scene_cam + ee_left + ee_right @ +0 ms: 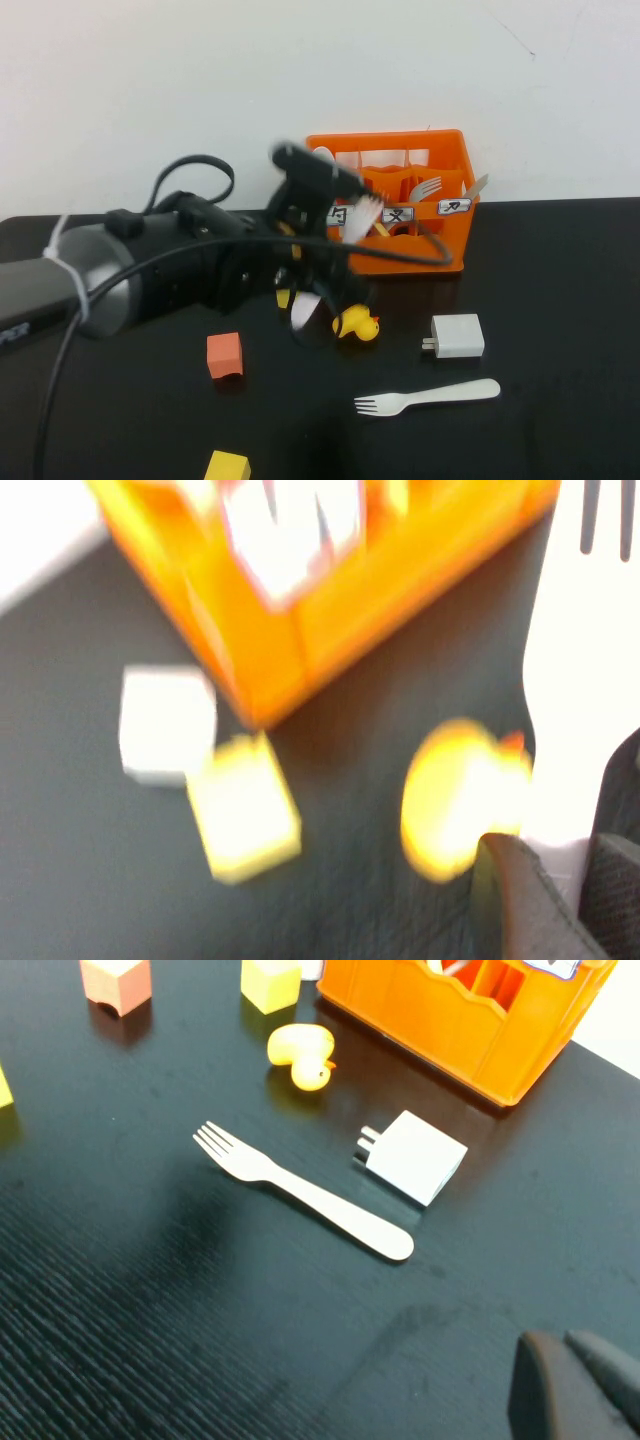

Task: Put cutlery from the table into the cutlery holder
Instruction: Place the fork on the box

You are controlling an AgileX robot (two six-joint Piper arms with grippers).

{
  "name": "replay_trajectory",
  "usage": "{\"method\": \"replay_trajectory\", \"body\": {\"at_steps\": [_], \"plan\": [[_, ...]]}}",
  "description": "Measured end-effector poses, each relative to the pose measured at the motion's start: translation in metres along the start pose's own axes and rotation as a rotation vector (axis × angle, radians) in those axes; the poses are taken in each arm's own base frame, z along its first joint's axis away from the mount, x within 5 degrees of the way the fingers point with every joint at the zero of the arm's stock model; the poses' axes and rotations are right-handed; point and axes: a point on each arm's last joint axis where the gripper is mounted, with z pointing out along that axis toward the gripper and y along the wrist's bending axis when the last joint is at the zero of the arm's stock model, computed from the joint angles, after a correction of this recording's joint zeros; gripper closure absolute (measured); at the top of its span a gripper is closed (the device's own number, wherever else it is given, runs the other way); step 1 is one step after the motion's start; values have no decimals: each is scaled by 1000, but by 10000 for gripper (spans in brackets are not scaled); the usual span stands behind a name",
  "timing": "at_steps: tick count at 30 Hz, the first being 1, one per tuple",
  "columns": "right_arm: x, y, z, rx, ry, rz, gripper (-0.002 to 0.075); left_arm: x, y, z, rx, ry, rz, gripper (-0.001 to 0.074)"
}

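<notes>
We are gripping one pink fork (358,218) in the left gripper (345,235) before the holder (392,203) — one white fork (428,396) lying on the table (560,300); right gripper (578,1385) pressed closed, hovering nearby.

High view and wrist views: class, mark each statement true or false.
1. The left hand holds a pale fork. True.
2. The creamy white fork lies inside the cutlery holder. False: it lies on the table.
3. A white charger block lies near the creamy white fork. True.
4. The right hand grips the creamy white fork. False: it hangs above the table, apart from it.
</notes>
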Motion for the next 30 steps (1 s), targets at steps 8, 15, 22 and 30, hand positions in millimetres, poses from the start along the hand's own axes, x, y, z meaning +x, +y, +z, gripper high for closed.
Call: {"method": "replay_trajectory", "body": {"at_steps": [8, 15, 22, 30], "plan": [[0, 0, 0, 0, 0, 0, 728, -44, -2, -17, 52, -478, -108, 631], [0, 0, 0, 0, 0, -4, 728, -65, 1, -22, 73, -846, -203, 631], [0, -1, 0, 7, -4, -4, 728, -68, 3, 12, 66, -950, -235, 631], [0, -1, 0, 7, -4, -4, 728, -73, 11, 51, 46, -937, -245, 631]]}}
